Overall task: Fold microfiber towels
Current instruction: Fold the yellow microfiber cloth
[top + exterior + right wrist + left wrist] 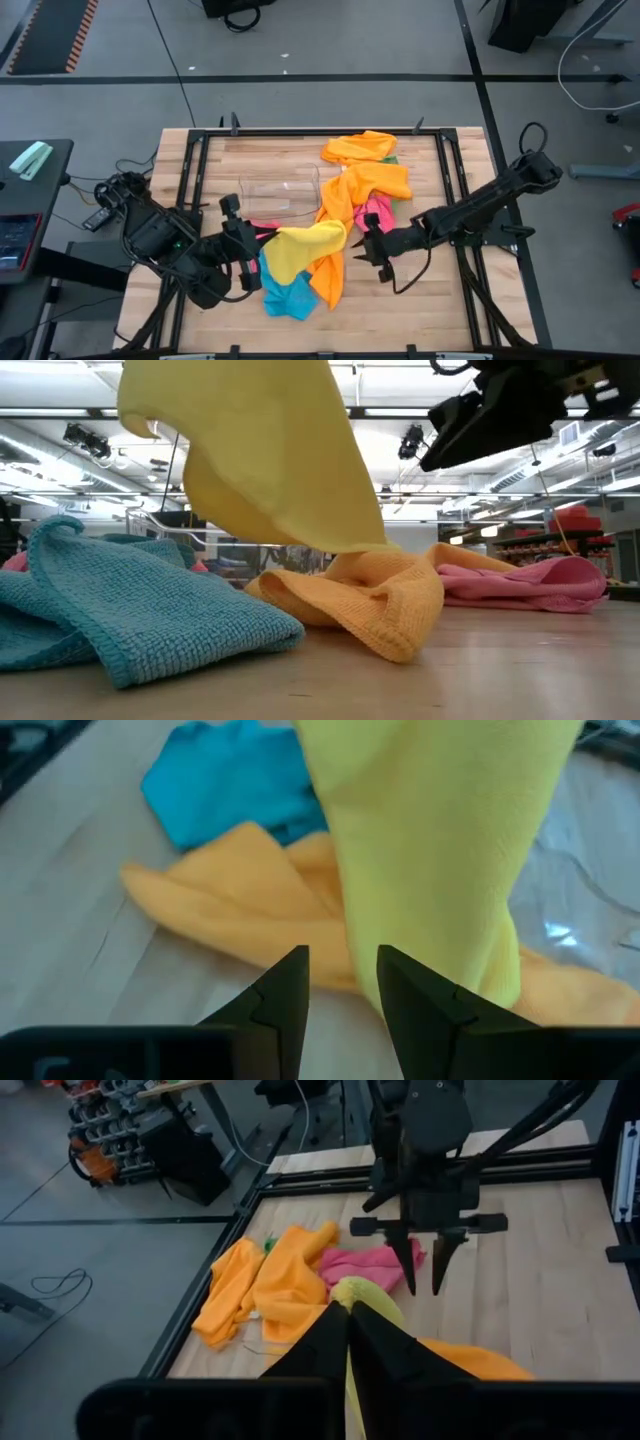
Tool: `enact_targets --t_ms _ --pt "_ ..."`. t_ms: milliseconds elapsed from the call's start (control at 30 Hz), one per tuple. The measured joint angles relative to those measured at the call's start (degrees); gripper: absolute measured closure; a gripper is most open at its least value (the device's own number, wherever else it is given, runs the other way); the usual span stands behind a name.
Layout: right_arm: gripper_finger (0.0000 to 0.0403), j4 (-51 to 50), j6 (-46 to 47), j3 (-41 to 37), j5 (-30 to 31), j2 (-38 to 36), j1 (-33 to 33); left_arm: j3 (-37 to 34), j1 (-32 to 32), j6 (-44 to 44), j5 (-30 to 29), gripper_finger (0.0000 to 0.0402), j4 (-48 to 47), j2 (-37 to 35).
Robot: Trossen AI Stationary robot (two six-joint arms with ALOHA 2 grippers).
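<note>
Wooden table fills the centre of the high view, framed by black rails; towels lie in a loose pile right of centre.

Long orange towel runs from the upper centre of the pile down to the lower centre, draped diagonally; in the low view its near fold sits at centre on the table top. A second orange towel lies bunched at the upper edge of the pile, with a sliver of green towel just beside it.

Yellow towel is lifted off the table at lower centre of the high view; it hangs in the upper centre of the low view, its lower edge touching the orange fold. Blue towel lies crumpled below it, lower centre; in the low view it fills the lower left. Pink towel lies right of the long orange one, flat on the table; lower right in the low view.

Clear plastic bin stands above and left of the yellow towel, upright.

Left gripper sits at lower left of the pile, fingers clamped on the yellow towel's edge; pinch visible in the left wrist view.

Right gripper hovers just right of the yellow towel, fingers parted, holding nothing; gap visible in the right wrist view.
</note>
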Motion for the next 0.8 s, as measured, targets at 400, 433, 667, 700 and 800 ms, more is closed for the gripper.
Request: enact_targets --t_ms 400,433,667,700,800 --pt "0.0274 7.96 -7.06 4.84 6.32 16.19 -0.37 -0.02 0.24 -5.74 3.06 0.0391 -6.84 1.56" --pt "0.0274 7.92 -7.75 6.03 6.95 17.69 -0.39 -0.02 0.24 -5.97 3.06 0.0391 -7.31 1.73" --pt "0.0274 4.84 -12.35 14.15 9.62 25.44 -0.39 -0.04 0.24 -6.48 3.61 0.0377 -8.93 2.35" --pt "0.0274 3.85 -12.66 14.87 9.67 26.03 -0.46 -0.04 0.24 -6.50 3.61 0.0377 -9.08 2.35" --pt "0.0274 2.86 -13.49 15.93 9.53 27.82 -0.88 -0.04 0.24 -7.59 3.82 0.0385 -9.88 2.41"
